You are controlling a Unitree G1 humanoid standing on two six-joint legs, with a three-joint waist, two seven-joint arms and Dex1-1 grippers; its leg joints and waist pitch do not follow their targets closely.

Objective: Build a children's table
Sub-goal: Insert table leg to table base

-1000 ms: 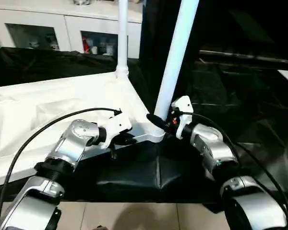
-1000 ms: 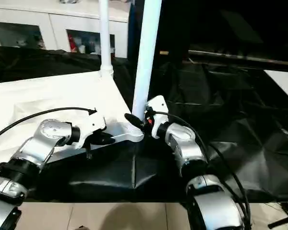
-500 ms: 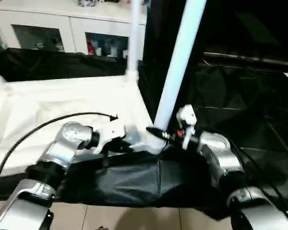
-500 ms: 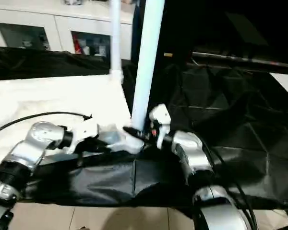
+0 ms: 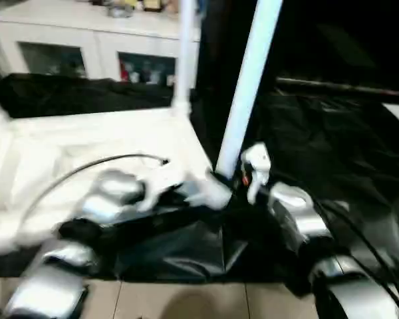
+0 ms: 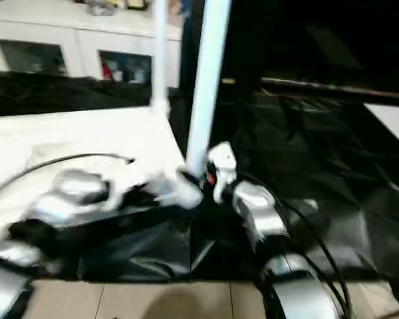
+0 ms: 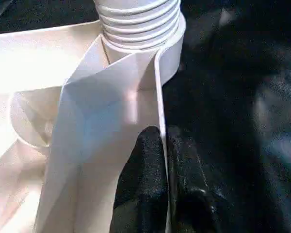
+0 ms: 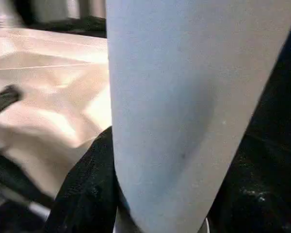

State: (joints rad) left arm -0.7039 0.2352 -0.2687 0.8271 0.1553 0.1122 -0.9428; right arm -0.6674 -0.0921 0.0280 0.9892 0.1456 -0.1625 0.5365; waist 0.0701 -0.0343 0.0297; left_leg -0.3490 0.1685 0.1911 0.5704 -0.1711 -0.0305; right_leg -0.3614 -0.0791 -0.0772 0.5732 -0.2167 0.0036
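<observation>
**Robot Holds Tight While a Leg Goes In**

Both silver arms have slid a bit since a second ago, but the left elbow has stayed at about the same height. The view has tipped too, so part of that is just the head moving.

The left gripper (image 7: 164,160) is pinched shut on the thin raised edge of the tabletop (image 5: 86,143), close to the corner. The right gripper (image 5: 227,179) has its black fingers (image 8: 85,194) wrapped around the near leg (image 5: 247,86), low down by the corner hole.

The table lies upside down on a black cloth (image 5: 332,146). Two legs stick up: the near leg and a far leg (image 5: 185,53) at the next corner. Ridges still show above the near hole (image 7: 138,19), so I think that leg needs more turning. At least one more leg seems left to do.

Everything is white plastic, smooth and shiny. A white cabinet (image 5: 86,46) stands behind.
</observation>
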